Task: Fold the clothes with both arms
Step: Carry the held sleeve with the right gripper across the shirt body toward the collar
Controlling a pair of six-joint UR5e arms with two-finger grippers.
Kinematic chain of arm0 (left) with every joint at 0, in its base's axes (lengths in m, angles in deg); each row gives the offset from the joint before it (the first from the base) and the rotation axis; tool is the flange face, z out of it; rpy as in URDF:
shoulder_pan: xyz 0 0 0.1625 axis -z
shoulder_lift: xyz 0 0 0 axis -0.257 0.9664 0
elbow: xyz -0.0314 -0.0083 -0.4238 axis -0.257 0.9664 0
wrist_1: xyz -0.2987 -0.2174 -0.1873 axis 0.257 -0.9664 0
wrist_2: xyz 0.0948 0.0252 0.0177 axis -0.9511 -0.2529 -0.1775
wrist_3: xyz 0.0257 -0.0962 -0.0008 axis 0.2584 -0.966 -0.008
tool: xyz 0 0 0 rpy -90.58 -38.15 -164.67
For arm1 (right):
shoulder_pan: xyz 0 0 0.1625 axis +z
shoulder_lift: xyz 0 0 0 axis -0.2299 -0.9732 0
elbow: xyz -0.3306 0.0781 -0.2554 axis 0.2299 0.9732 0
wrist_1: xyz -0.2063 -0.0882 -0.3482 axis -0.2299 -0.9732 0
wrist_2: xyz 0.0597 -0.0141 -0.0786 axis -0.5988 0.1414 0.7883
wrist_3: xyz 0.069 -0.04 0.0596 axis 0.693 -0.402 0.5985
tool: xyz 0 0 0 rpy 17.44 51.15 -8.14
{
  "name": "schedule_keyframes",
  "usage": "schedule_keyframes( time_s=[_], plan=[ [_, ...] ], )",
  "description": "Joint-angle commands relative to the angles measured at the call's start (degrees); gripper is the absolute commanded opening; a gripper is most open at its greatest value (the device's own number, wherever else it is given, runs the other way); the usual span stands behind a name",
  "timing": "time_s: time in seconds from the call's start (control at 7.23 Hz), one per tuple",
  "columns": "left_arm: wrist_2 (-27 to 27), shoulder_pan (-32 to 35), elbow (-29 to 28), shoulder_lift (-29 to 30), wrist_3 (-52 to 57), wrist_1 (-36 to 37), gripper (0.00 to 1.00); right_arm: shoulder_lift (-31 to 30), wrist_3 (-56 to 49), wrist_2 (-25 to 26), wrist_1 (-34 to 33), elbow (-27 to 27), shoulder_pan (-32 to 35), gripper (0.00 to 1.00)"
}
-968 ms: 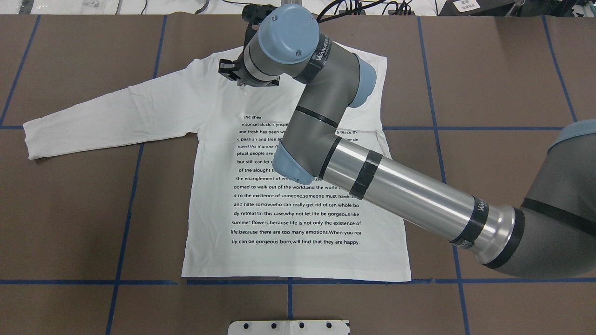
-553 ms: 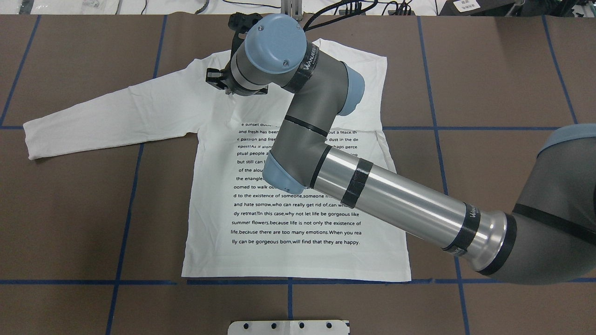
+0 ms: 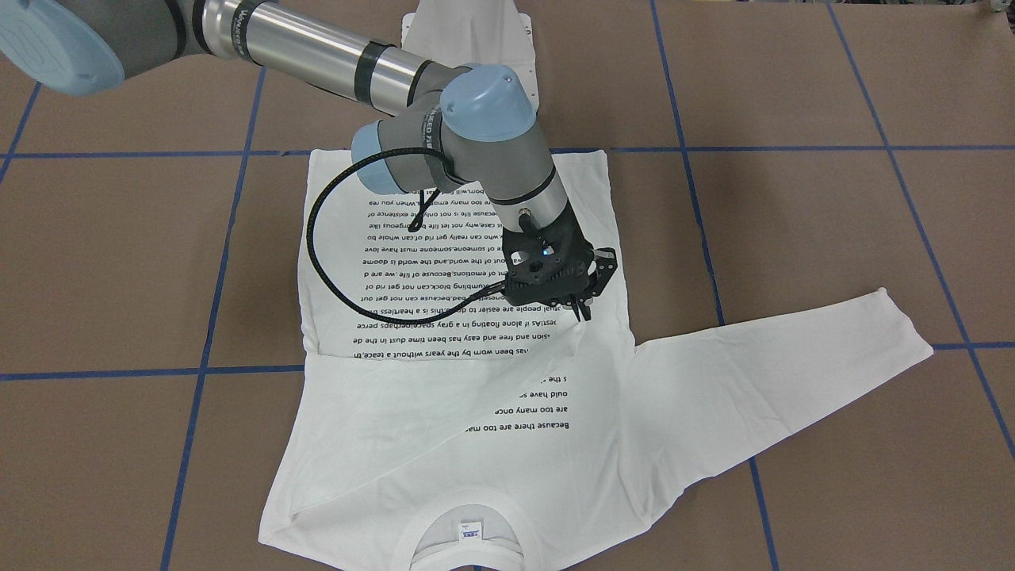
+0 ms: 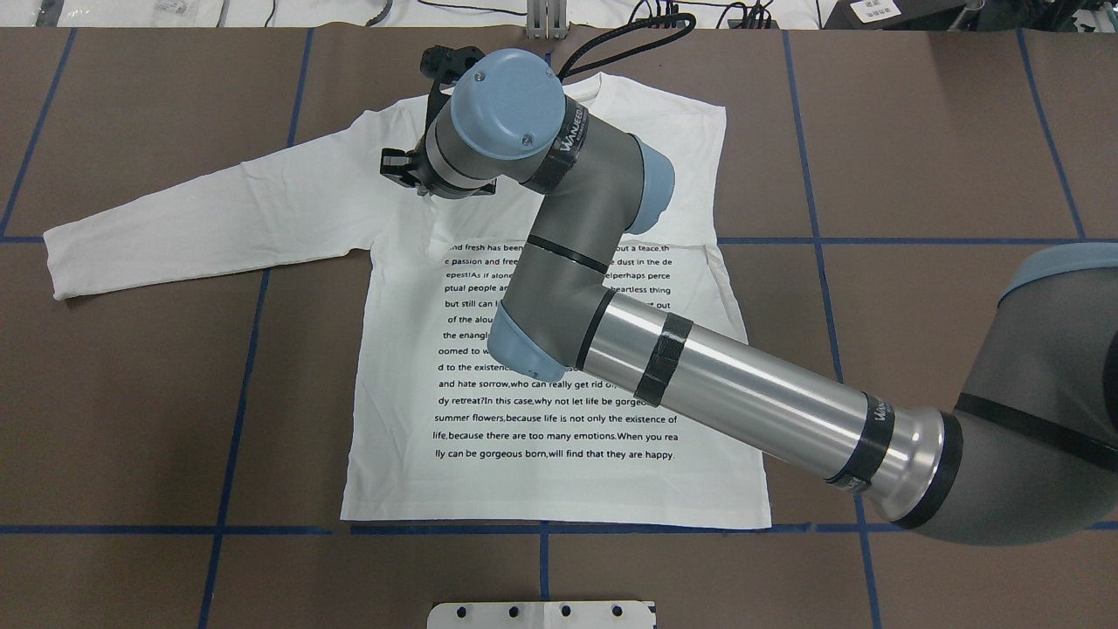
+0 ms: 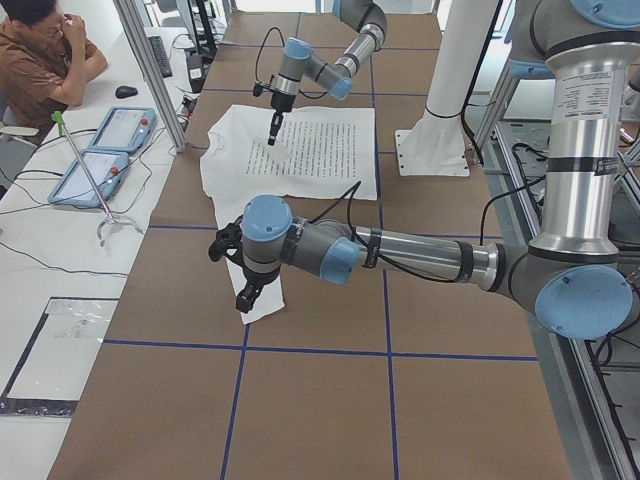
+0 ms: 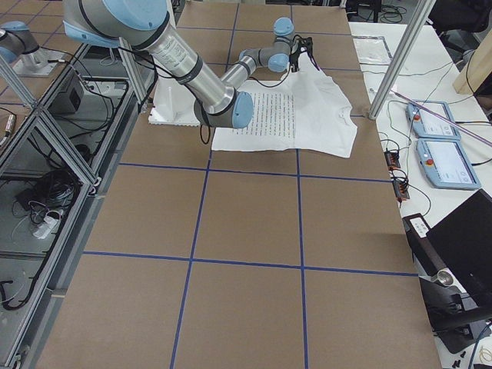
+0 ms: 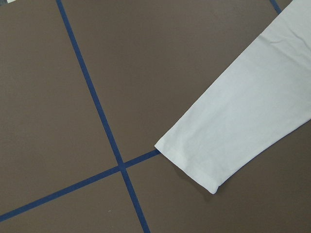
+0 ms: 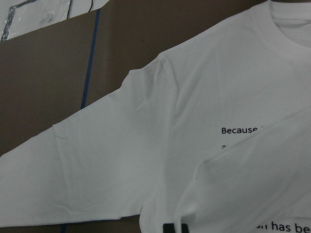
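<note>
"they are happy" on T-shirt (image 4: 489, 419)

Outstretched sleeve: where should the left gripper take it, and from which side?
Take the cuff at its end, coming down from above with the left gripper over the outer edge. The T-shirt sleeve lies flat and straight on the table; bare table borders the cuff on three sides, so a finger could likely slide under.

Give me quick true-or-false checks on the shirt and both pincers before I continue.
The T-shirt lies print side up. True.
Both sleeves are stretched out sideways. False: only one sleeve is; the other is folded in over the body.
The right pincer pinches fabric on the chest. True.
The left pincer hangs over the collar. False: it is over the stretched sleeve's cuff.
</note>
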State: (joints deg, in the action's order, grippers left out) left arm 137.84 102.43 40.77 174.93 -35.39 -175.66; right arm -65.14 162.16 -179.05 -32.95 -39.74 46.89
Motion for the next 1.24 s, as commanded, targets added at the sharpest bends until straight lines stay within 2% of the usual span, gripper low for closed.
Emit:
schedule_keyframes(
  time_s=[0.0,0.41,0.69,0.83,0.97,1.11],
  plan=[
    [0.00,0.00,-0.02,-0.01,0.01,0.00,1.00,1.13,-0.15,0.50,0.09,1.93,-0.12,0.00],
    [0.00,0.00,0.06,-0.01,0.18,0.00,1.00,8.07,-0.33,4.62,4.90,13.87,-0.12,0.00],
    [0.00,0.00,-0.02,0.34,0.18,0.00,1.00,12.36,-0.33,7.18,9.13,23.96,-0.29,0.00],
    [0.00,0.00,-0.02,0.43,0.10,0.00,1.00,13.69,-0.50,8.06,9.75,26.27,-0.56,0.18],
    [0.00,0.00,-0.02,0.60,0.01,0.00,1.00,13.70,-0.51,9.37,9.76,26.99,-1.08,0.63],
    [0.00,0.00,-0.02,0.60,0.01,0.00,1.00,13.71,-0.59,10.25,9.76,27.26,-1.61,0.99]
  ],
)
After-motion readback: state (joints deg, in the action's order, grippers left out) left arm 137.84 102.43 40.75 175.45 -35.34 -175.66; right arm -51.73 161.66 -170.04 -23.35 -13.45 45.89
